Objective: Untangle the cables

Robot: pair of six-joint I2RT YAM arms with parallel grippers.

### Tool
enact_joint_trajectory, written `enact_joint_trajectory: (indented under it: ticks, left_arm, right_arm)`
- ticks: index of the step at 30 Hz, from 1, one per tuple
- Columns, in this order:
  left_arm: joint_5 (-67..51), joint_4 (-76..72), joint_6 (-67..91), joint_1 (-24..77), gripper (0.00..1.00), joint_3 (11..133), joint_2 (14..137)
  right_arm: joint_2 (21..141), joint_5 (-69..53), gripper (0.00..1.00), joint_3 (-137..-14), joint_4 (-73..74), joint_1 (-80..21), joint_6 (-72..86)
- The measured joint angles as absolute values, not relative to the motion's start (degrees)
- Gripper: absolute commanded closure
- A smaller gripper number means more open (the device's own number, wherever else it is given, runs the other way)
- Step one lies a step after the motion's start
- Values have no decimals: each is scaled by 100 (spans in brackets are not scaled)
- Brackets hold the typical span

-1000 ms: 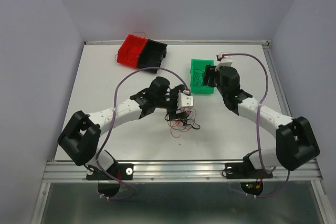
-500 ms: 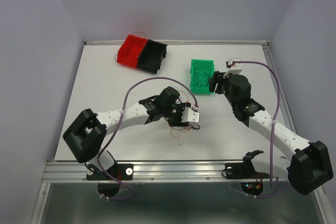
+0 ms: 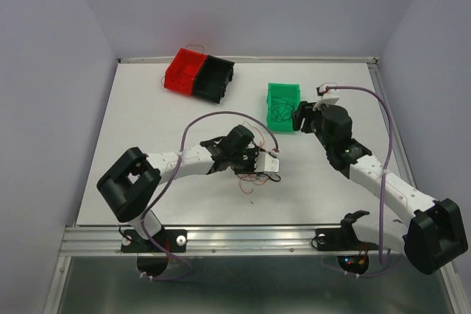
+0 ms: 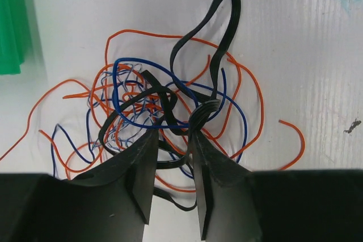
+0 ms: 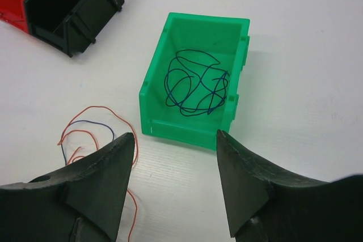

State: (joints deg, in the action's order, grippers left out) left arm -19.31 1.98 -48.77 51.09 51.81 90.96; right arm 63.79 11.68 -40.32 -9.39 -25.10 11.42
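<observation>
The cables [image 3: 255, 174] lie as a tangle of orange, blue and black strands on the white table, near the centre. In the left wrist view the cables [image 4: 164, 109] spread just ahead of my left gripper [image 4: 173, 137]. Its fingers stand narrowed with a gap between them. A black strand [image 4: 170, 162] and an orange one cross that gap. My left gripper [image 3: 252, 170] is low over the tangle. My right gripper [image 5: 176, 137] is open and holds nothing, just short of a green bin [image 5: 207, 20]. A coiled blue cable [image 5: 195, 86] lies inside that bin.
The green bin [image 3: 283, 92] stands at the back right, with my right gripper [image 3: 298, 118] beside it. A red bin [image 3: 184, 70] and a black bin [image 3: 215, 77] sit together at the back left. Loose orange and blue strand ends [image 5: 91, 126] reach toward the right gripper.
The left arm has come down and forward onto the tangle, and its fingers have narrowed from wide open. The right arm pulled back a little beside the green bin, then held still.
</observation>
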Motion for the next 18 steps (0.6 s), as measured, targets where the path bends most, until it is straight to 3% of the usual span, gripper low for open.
enact_joint_trajectory:
  ticks: [3,10,11,12,18]
  left_arm:
    - [-1942,207,-4871,5111,83,5181,9229]
    - [-2097,423,-4995,5131,85,5190,9380]
    - [-2150,458,-5017,5131,88,5190,9380]
    - [-2180,475,-5028,5131,100,5190,9380]
    - [-2287,622,-5074,5129,100,5218,9380]
  right_arm:
    - [6379,1164,36,-4032,-941,-2510,1164]
    - [6379,1173,37,-4029,-941,-2510,1186]
    - [6379,1173,37,-4029,-941,-2510,1186]
    - [6379,1175,37,-4029,-941,-2510,1186]
    - [6379,1179,37,-4014,-945,-2510,1188]
